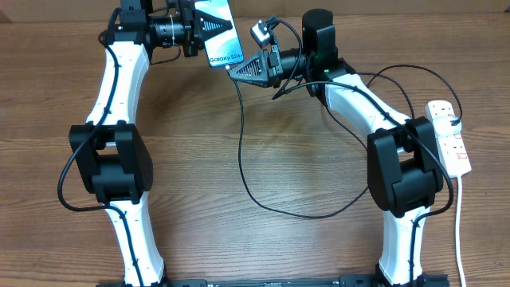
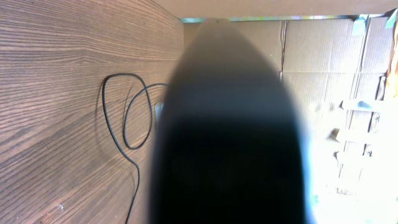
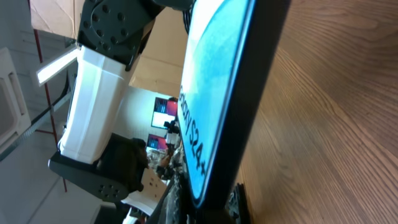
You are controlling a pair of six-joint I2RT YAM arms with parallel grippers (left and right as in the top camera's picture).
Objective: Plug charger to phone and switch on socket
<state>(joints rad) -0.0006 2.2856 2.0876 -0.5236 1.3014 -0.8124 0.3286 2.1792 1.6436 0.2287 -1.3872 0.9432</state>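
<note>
Left pincer (image 1: 205,25) clenched on phone (image 1: 223,44), held above desk (image 1: 191,119) near far edge. Right pincer (image 1: 243,69) clenched on charger (image 1: 241,151) tip at phone's end; seating unclear. Socket (image 1: 449,135) at right edge, switching probably still left.

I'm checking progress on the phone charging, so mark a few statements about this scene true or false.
1. The left gripper holds the phone. True.
2. The phone's screen is black. False: it is light blue.
3. The socket lies beside the right arm. True.
4. The charger is coiled on the socket. False: it trails in a long loop from the right gripper.
</note>
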